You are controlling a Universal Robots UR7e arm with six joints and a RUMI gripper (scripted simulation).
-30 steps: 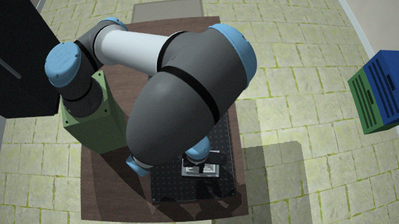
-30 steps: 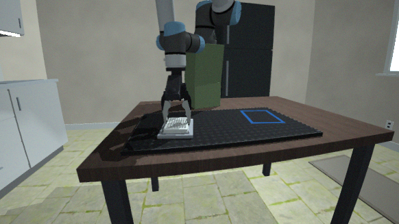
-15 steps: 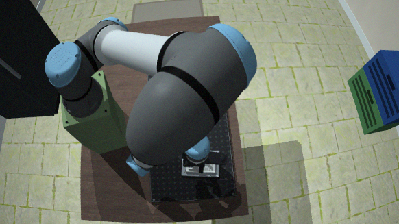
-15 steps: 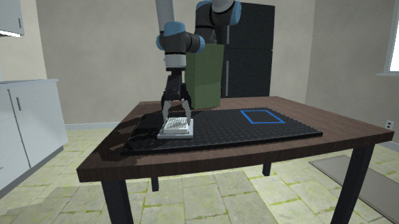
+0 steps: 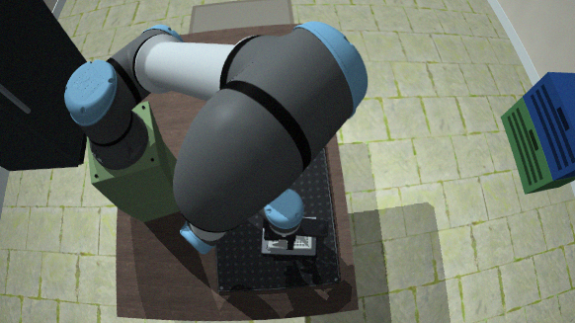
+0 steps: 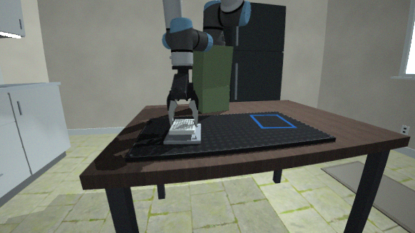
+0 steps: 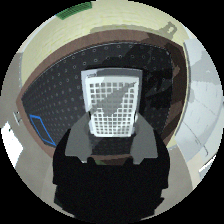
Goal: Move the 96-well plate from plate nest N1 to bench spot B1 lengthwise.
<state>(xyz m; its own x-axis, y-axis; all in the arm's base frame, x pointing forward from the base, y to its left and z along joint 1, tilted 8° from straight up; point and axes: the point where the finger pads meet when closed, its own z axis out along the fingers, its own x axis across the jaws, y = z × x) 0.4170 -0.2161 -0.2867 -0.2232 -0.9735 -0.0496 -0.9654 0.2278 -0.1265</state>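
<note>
From the top the arm's big elbow hides most of the table (image 5: 133,280), but you can just make out the plate (image 5: 288,246) sitting under the wrist on the black mat (image 5: 237,270), near the mat's right side, with the table edge not far beyond that. The outline isn't visible here at all, it's buried under the arm. The exterior view is way more useful: the gripper (image 6: 182,119) is down over the plate (image 6: 182,127), one finger on each side and clamped on it, and the plate looks like it's either still seated in the nest (image 6: 182,138) or barely lifted, can't really tell which. So I'd say the grab is done and everything else is left: lift, carry across, set down lengthwise in the blue outline (image 6: 273,121), which is well apart at the other end of the mat (image 6: 232,137). The mat between the two looks flat with nothing sticking up, so the path seems open; the green block (image 6: 213,80) sits behind the nest, worth keeping off. Wrist view shows the plate (image 7: 112,107) centered between the fingers, grid facing up, and the outline (image 7: 42,129) off to the left near the mat's edge.
</note>
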